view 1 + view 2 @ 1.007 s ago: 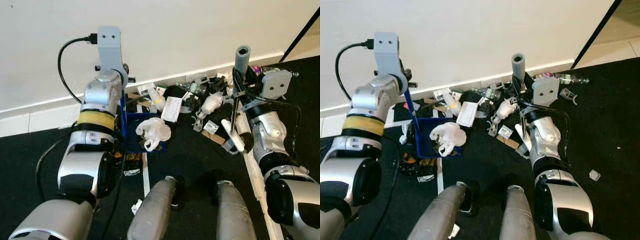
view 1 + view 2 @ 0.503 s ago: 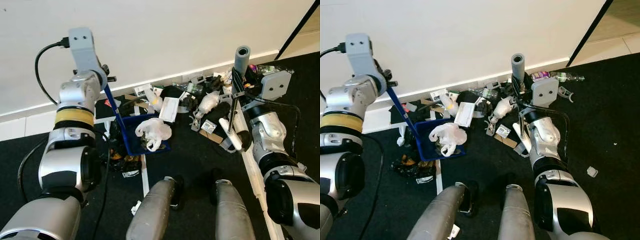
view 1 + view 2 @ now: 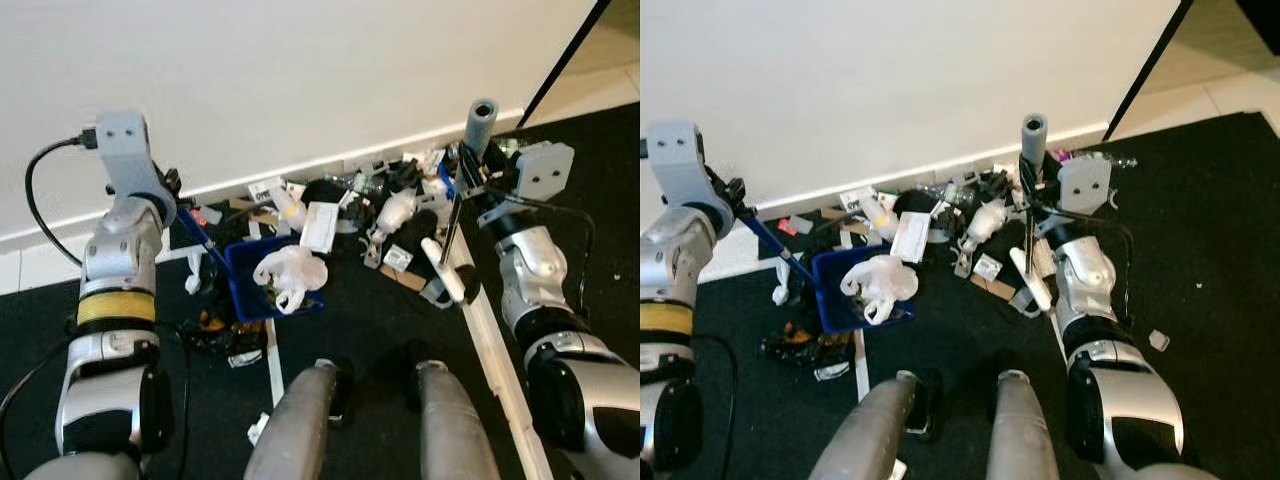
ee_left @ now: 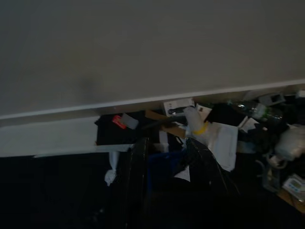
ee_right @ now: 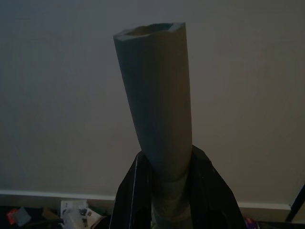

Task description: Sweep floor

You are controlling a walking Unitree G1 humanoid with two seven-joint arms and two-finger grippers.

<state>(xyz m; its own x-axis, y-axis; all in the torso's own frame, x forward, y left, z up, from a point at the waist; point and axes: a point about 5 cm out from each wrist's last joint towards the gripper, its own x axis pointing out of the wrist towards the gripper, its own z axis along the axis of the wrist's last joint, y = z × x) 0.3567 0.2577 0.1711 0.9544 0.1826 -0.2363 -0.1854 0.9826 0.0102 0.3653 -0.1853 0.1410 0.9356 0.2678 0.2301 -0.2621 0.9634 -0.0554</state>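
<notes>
My left gripper [image 3: 737, 203] is shut on the thin blue handle of a blue dustpan [image 3: 832, 312]. The pan rests on the black floor and holds a crumpled white plastic bag [image 3: 878, 281]. My right gripper [image 3: 466, 172] is shut on the grey grip [image 5: 157, 114] of a broom held upright, with a black finger [image 5: 134, 193] on each side of it. The broom's thin dark rod runs down to a white head [image 3: 441, 272] at the edge of the litter pile [image 3: 385, 205]. That pile of bottles, papers and cardboard lies along the baseboard.
A white wall with its baseboard [image 3: 240, 180] closes off the far side. More scraps lie left of the dustpan [image 3: 215, 330]. A white strip [image 3: 495, 350] runs along the floor on the right. My two legs [image 3: 300, 430] stand below the pile. A small scrap [image 3: 1157, 340] lies far right.
My left arm has swung out to the left, tilting the dustpan handle further left. The right gripper keeps the broom upright. The camera has shifted a little.
</notes>
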